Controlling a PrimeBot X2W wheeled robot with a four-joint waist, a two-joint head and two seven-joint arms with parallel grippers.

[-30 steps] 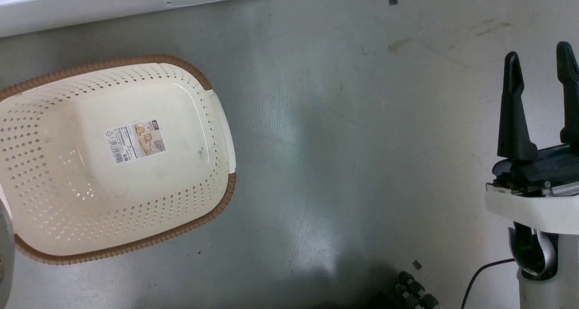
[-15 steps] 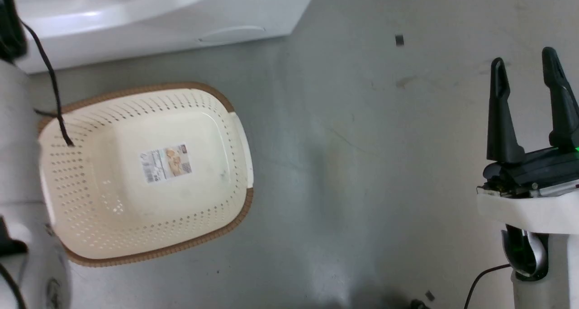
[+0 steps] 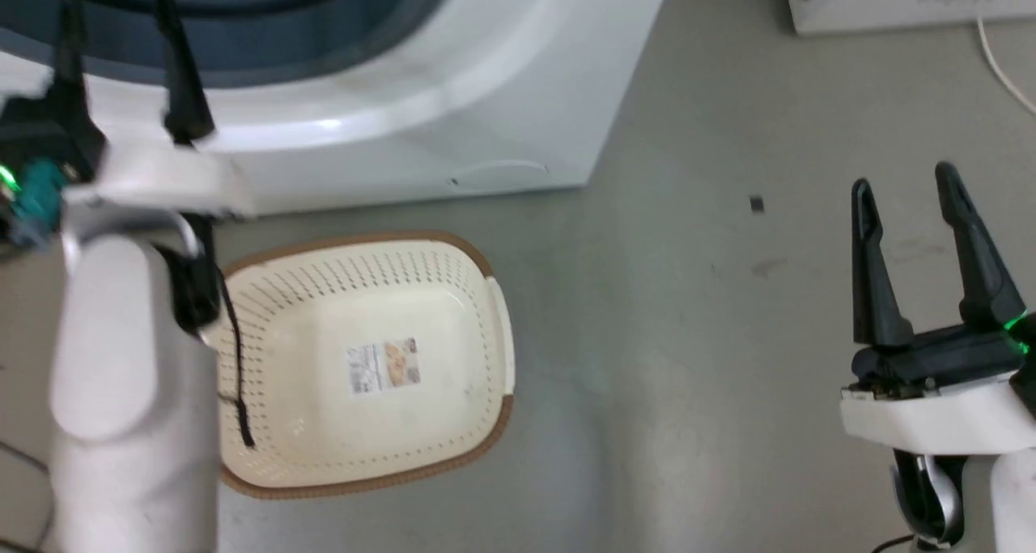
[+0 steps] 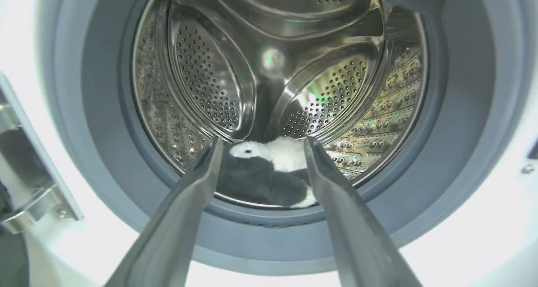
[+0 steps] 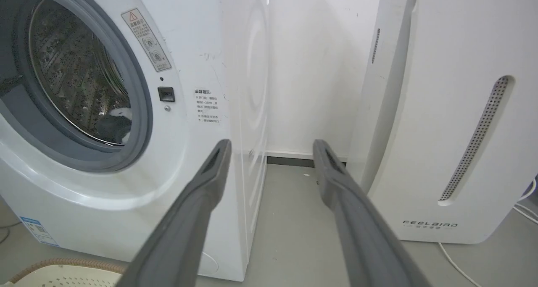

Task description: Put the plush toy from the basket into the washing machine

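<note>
Black-white plush toy (image 4: pixel 269 173) lies in drum (image 4: pixel 210 89), beyond spread-fingered L gripper (image 4: pixel 263 142).

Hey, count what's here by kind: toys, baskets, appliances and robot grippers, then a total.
Toys: 1, plush toy
Baskets: 1, basket
Appliances: 2, washing machine and FEELBIRD appliance
Grippers: 2, left gripper and right gripper
Total: 6

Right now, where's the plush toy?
In the left wrist view, the plush toy lies low in the drum of the washing machine, just behind the grey seal.
</note>
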